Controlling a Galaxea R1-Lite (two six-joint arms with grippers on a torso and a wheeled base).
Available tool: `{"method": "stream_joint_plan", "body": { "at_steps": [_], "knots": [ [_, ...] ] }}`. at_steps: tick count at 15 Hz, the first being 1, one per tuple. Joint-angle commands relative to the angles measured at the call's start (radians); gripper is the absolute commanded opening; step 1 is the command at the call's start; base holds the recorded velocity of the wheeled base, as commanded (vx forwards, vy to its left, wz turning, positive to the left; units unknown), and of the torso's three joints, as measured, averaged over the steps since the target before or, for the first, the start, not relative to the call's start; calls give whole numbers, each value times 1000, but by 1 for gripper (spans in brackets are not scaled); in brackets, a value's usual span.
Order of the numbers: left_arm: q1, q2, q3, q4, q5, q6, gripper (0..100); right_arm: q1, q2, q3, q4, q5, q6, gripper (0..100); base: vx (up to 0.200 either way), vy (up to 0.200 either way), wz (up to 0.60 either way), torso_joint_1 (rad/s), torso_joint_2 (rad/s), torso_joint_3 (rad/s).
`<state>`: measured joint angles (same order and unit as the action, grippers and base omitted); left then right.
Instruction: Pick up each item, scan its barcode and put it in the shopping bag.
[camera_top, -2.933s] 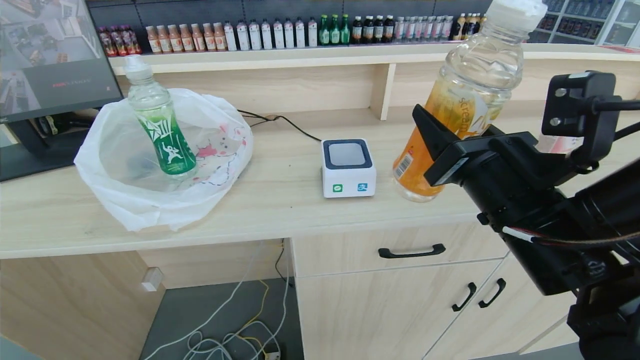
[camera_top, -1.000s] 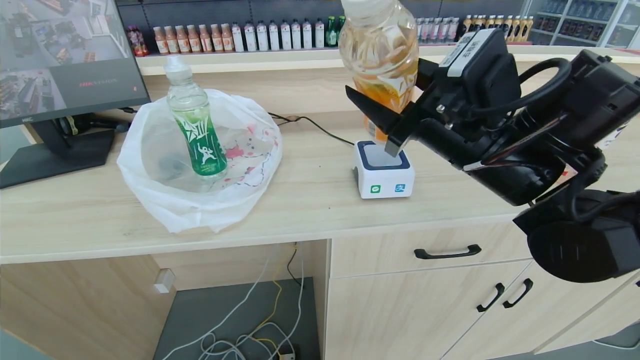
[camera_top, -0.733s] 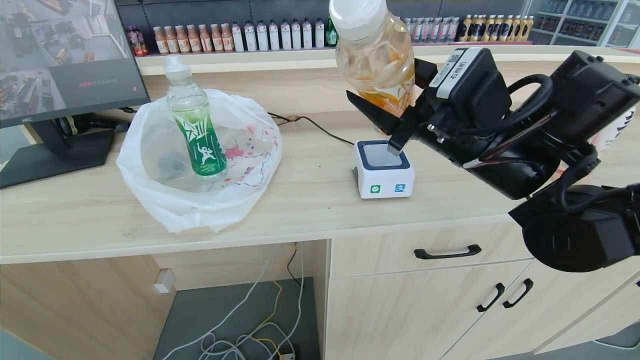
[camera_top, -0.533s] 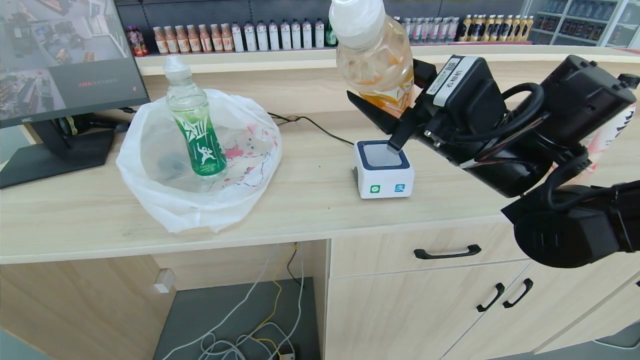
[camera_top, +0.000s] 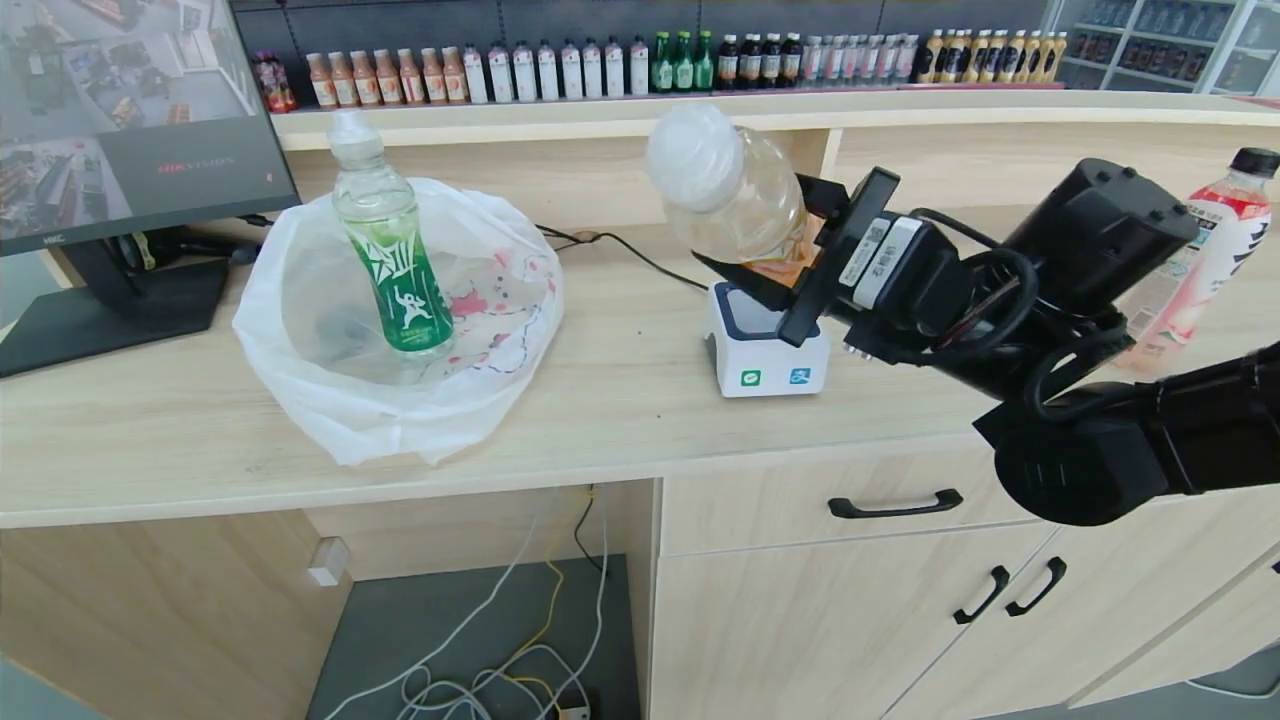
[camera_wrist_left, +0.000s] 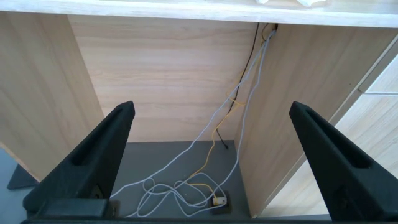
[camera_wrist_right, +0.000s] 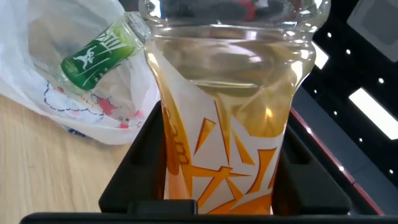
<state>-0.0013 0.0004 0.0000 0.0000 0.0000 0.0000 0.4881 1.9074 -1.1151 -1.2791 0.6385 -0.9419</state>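
My right gripper (camera_top: 790, 285) is shut on an orange-labelled drink bottle (camera_top: 735, 200), tilted so its white cap points toward the camera, just above the white barcode scanner (camera_top: 765, 350). The right wrist view shows that bottle (camera_wrist_right: 227, 118) clamped between the black fingers (camera_wrist_right: 134, 180). A green-labelled bottle (camera_top: 385, 255) stands upright in the white shopping bag (camera_top: 330, 410) on the counter's left; both bottle (camera_wrist_right: 99, 56) and bag (camera_wrist_right: 46, 74) appear in the right wrist view too. A pink-labelled bottle (camera_top: 1200, 250) stands at the far right. My left gripper (camera_wrist_left: 214, 162) hangs open below the counter.
A monitor (camera_top: 120, 110) stands at the back left. A raised shelf (camera_top: 560, 115) with a row of bottles runs behind the counter. A cable (camera_top: 610, 262) lies behind the scanner. Drawers with black handles (camera_top: 895, 505) sit below; loose cables (camera_wrist_left: 205, 186) lie on the floor.
My right gripper has carried the orange bottle from the right to above the scanner, then tipped it over so the cap swings down and toward the camera. The head camera shifted early on.
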Motion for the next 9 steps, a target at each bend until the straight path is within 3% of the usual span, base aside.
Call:
{"method": "stream_joint_plan", "body": {
  "at_steps": [1, 9],
  "knots": [
    [0, 0, 0, 0, 0, 2, 100, -17, 24, 5, 0, 32, -12, 0, 0, 0, 0, 0, 0, 0],
    [0, 0, 0, 0, 0, 0, 100, -60, 30, -2, -25, 113, -29, 0, 0, 0, 0, 0, 0, 0]
  ]
}}
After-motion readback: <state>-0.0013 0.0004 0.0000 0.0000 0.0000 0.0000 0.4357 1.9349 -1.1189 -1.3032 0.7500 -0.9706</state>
